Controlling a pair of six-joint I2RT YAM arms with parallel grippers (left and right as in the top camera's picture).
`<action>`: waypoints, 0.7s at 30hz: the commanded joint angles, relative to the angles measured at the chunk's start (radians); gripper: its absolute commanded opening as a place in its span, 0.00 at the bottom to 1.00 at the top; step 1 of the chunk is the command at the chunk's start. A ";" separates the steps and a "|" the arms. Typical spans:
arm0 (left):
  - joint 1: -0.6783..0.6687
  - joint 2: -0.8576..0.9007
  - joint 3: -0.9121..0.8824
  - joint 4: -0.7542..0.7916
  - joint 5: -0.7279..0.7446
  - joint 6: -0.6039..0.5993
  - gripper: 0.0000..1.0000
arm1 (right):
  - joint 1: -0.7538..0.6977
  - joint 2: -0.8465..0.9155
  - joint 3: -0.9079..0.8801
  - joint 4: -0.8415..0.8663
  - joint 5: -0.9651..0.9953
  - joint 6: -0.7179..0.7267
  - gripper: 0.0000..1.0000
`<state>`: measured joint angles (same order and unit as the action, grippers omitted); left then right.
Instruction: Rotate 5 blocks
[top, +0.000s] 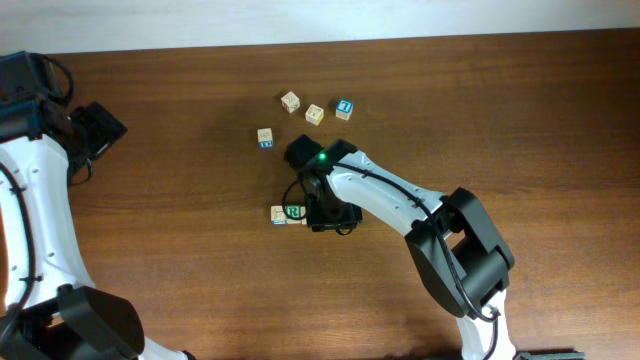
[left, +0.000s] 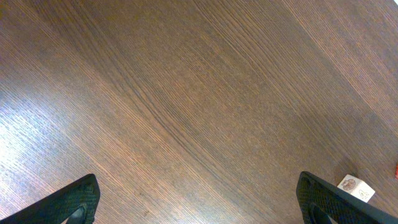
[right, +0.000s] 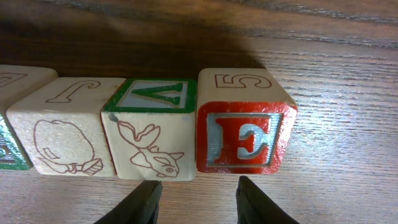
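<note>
- The right gripper (right: 202, 205) is part-open and holds nothing; its gap faces the seam between the red "E" block (right: 245, 140) and the green "V" block (right: 152, 143), both just beyond the fingertips.
- These two touch in a row with the "J" block (right: 62, 140); the row's long axis runs crosswise to the fingers; turning one block likely needs a sideways shift first.
- Overhead, the right arm hides the "E" block; only that view shows all the scattered blocks (top: 290, 100) farther off.
- The left gripper (left: 199, 208) is wide open, empty and well apart; the right arm is nearer.
</note>
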<state>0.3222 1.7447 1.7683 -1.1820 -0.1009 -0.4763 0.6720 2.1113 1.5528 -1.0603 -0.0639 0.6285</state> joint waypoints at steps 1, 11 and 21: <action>0.002 -0.006 0.013 -0.002 0.010 -0.009 0.99 | 0.002 0.006 -0.005 0.003 0.016 0.009 0.40; 0.002 -0.006 0.013 -0.010 0.010 -0.009 0.99 | 0.000 0.006 -0.005 0.018 0.016 0.008 0.41; 0.002 -0.006 0.013 -0.009 0.010 -0.009 0.99 | 0.000 0.005 -0.002 0.011 0.017 0.008 0.40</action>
<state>0.3222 1.7447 1.7683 -1.1892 -0.1009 -0.4763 0.6720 2.1113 1.5528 -1.0466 -0.0639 0.6285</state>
